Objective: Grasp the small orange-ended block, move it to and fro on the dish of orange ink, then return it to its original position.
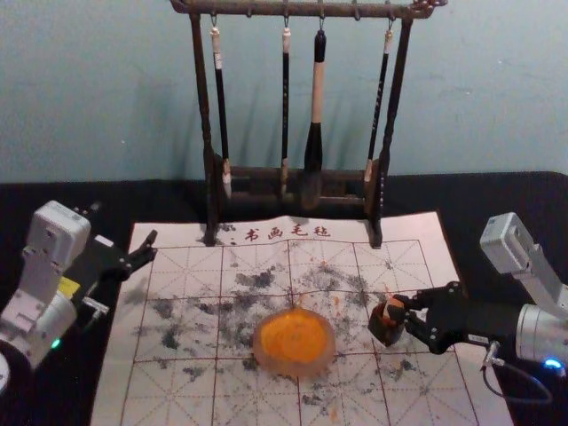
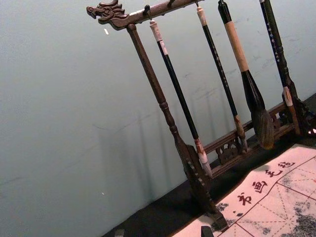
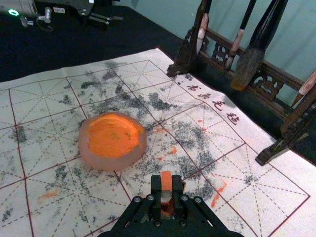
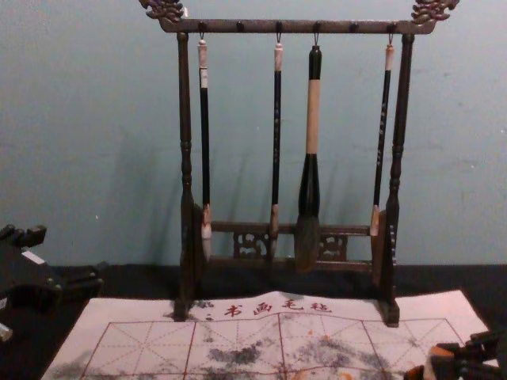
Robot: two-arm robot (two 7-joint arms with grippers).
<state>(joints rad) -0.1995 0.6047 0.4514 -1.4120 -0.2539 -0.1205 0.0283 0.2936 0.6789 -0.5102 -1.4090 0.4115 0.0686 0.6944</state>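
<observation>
In the head view, my right gripper (image 1: 401,308) is at the mat's right part, shut on the small block (image 1: 394,306), right over a small dark brown holder (image 1: 385,329). The right wrist view shows the block's orange end (image 3: 166,180) between the fingertips of this gripper (image 3: 167,186), with part of the holder (image 3: 168,208) below; whether the block still sits inside it I cannot tell. A round dish of orange ink (image 1: 295,342) lies left of them. My left gripper (image 1: 122,225) waits open beside the mat's left edge; its fingertips stand apart in the left wrist view (image 2: 163,232).
Behind the dish stands a dark wooden rack (image 1: 383,169) with several hanging brushes, its feet at the mat's back edge. The white gridded mat (image 1: 177,306), stained with ink, lies on a black-covered table (image 1: 53,200).
</observation>
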